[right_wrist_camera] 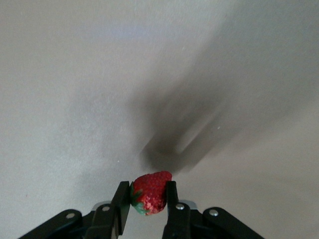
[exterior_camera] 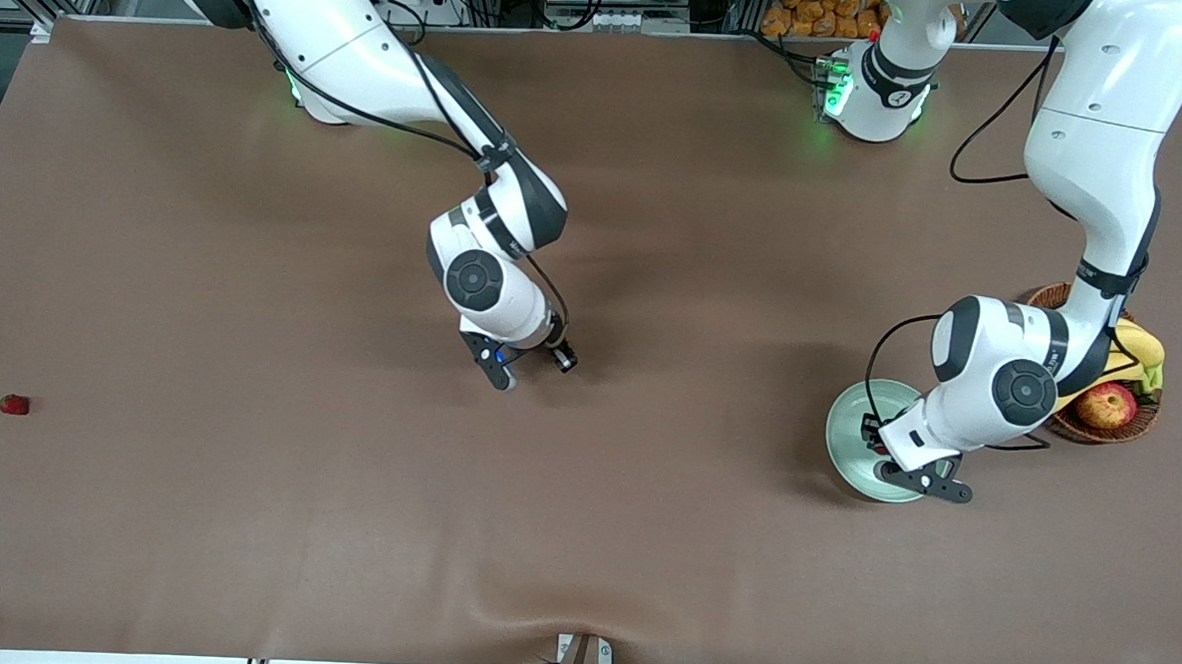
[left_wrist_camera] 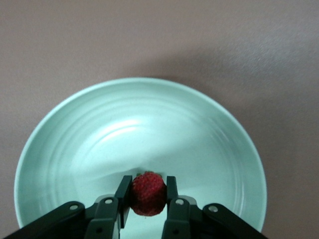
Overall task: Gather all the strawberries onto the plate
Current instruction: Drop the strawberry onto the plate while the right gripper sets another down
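My left gripper (left_wrist_camera: 147, 199) is pinching a bumpy red strawberry (left_wrist_camera: 148, 193) over the smooth round mint plate (left_wrist_camera: 65, 149); my right gripper (right_wrist_camera: 148, 199) is pinching another strawberry (right_wrist_camera: 149, 191) above the matte brown table (exterior_camera: 642, 534).

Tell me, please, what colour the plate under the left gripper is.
Pale mint green, plain; the plate shows best in the left wrist view.

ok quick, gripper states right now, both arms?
Left gripper: shut on a strawberry, over the plate.
Right gripper: shut on another strawberry, over bare table.
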